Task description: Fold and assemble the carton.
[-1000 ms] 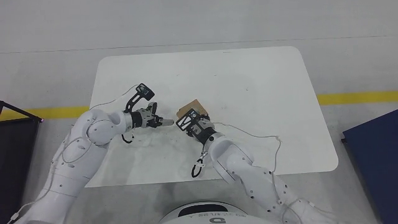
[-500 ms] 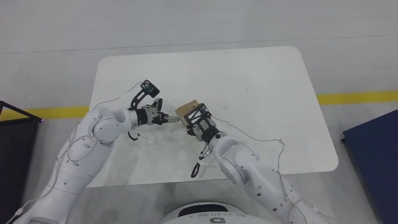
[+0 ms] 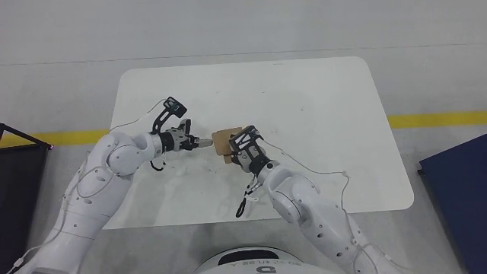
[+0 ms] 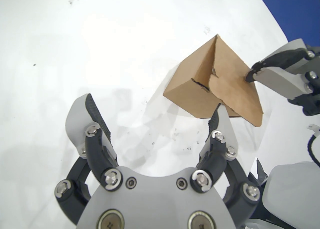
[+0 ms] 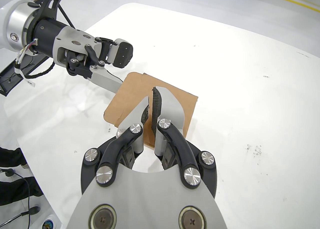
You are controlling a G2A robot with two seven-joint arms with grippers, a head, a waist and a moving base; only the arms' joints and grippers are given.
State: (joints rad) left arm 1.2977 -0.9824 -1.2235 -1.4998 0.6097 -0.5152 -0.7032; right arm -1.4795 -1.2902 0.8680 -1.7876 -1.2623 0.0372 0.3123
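Right hand (image 5: pixel 151 96) presses on carton (image 5: pixel 183 106); left hand (image 4: pixel 153 103) touches it.

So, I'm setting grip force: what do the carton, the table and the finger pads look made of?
Carton: plain brown cardboard, matte, frayed at the flap slits. Table: smooth white top, faintly glossy, scuffed; laminate or plastic, cannot tell which. Finger pads: black, ribbed, likely rubber.

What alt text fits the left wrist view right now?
A half-folded brown carton sits on the white table, one flap touched by the right gripper's fingertips. The left gripper is open, with one of its jaws at the carton's nearer flap.
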